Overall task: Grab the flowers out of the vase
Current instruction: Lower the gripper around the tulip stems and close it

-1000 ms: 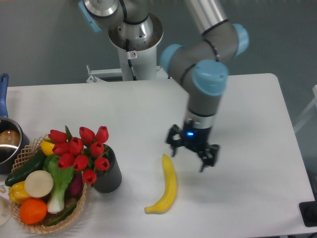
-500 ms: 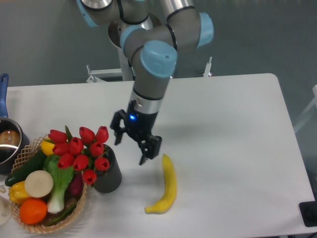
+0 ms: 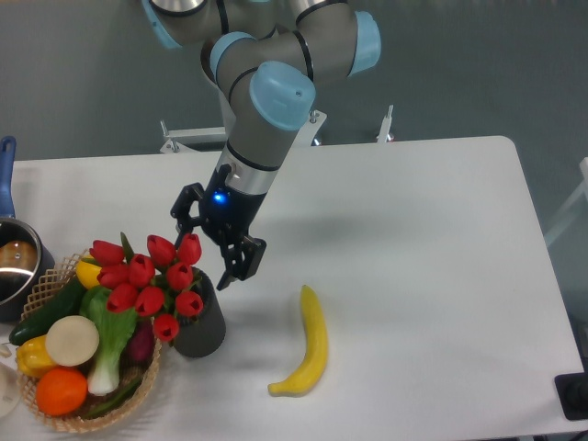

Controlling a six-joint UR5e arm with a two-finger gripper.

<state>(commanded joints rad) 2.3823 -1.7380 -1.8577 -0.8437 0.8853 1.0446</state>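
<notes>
The flowers, a bunch of red tulip buds with green stems, stand in the dark grey ribbed vase at the table's left front, next to the basket. My gripper is open and empty. It hangs just to the upper right of the bunch, its fingers spread, one fingertip near the topmost right bud and the other above the vase's right rim. It does not hold anything.
A wicker basket with vegetables and fruit, including a green leafy vegetable, stands left of the vase. A blue-handled metal pot is at the left edge. A yellow banana lies right of the vase.
My gripper has moved left across the table, from right of the banana to just above and right of the tulips. It stayed open. The flowers and vase have not moved.
</notes>
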